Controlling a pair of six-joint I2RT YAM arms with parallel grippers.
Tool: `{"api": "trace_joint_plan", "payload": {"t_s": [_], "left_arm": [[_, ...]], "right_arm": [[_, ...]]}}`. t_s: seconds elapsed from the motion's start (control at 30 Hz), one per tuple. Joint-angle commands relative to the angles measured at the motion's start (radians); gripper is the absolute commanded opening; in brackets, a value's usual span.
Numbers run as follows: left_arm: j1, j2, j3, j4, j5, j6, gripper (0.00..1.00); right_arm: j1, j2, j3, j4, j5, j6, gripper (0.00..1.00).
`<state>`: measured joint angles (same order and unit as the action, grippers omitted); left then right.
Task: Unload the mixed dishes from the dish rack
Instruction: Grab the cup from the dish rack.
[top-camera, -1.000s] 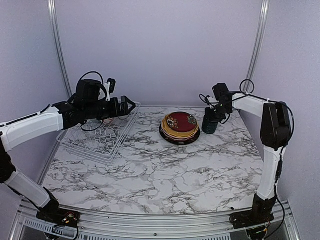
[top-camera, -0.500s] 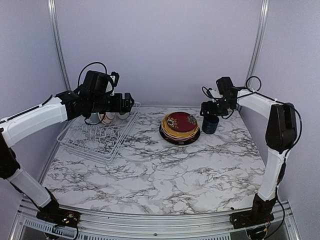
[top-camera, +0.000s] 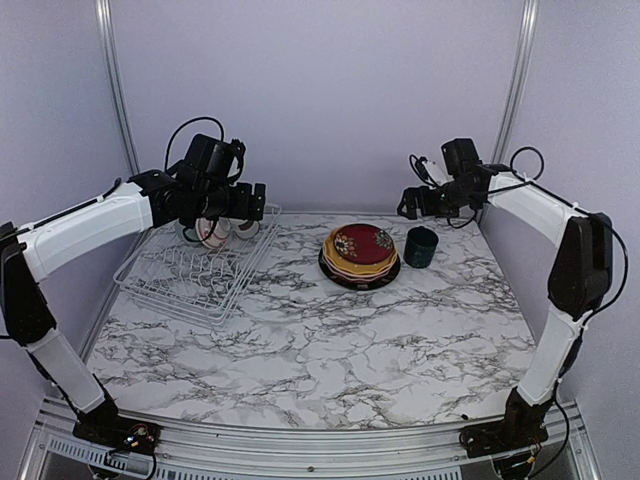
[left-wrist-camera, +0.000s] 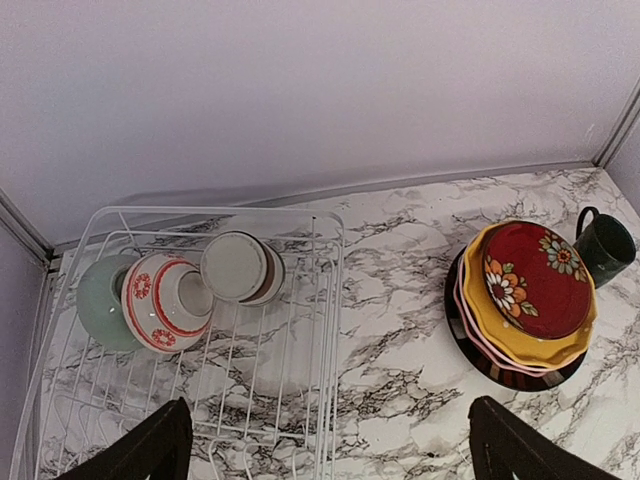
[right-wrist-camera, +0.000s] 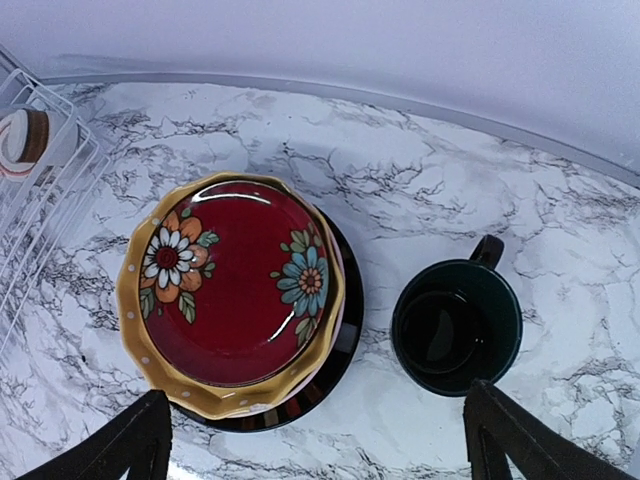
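The white wire dish rack (top-camera: 200, 285) (left-wrist-camera: 335, 300) lies at the left rear of the table. At its far end rest a pale green bowl (left-wrist-camera: 97, 303), a white cup with red pattern (left-wrist-camera: 165, 300) and a pale cup (left-wrist-camera: 240, 267). My left gripper (top-camera: 256, 203) (left-wrist-camera: 330, 448) hovers open above the rack's far right corner, holding nothing. The stacked plates (top-camera: 360, 256) (right-wrist-camera: 235, 290), dark red floral on top, sit mid-table with the dark teal mug (top-camera: 421, 246) (right-wrist-camera: 457, 327) upright to their right. My right gripper (top-camera: 408, 203) (right-wrist-camera: 318, 440) is open, raised above and apart from the mug.
The marble tabletop (top-camera: 330, 350) spreads in front of the rack and plates. A grey back wall (top-camera: 320, 100) with metal frame posts (top-camera: 115, 90) closes in the rear. The rack's corner (right-wrist-camera: 30, 170) shows at the left of the right wrist view.
My right gripper opened, left the mug standing on the table and rose back toward the wall. The left gripper turned over the rack's far end.
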<state>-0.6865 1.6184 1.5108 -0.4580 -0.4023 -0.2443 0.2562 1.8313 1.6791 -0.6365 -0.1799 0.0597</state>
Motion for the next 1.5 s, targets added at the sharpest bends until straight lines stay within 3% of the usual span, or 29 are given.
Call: {"api": "trace_joint_plan", "payload": {"t_s": [0.0, 0.7, 1.47], "left_arm": [[0.051, 0.063, 0.071, 0.002, -0.004, 0.029, 0.99], [0.246, 0.382, 0.357, 0.000, 0.107, 0.018, 0.99], [0.277, 0.695, 0.564, -0.004, 0.116, 0.046, 0.99]], "right_arm": [[0.038, -0.072, -0.041, 0.019, -0.028, 0.010, 0.98], [0.112, -0.320, -0.343, 0.152, -0.151, 0.033, 0.98], [0.111, -0.352, -0.418, 0.165, -0.121, 0.015, 0.98]]}}
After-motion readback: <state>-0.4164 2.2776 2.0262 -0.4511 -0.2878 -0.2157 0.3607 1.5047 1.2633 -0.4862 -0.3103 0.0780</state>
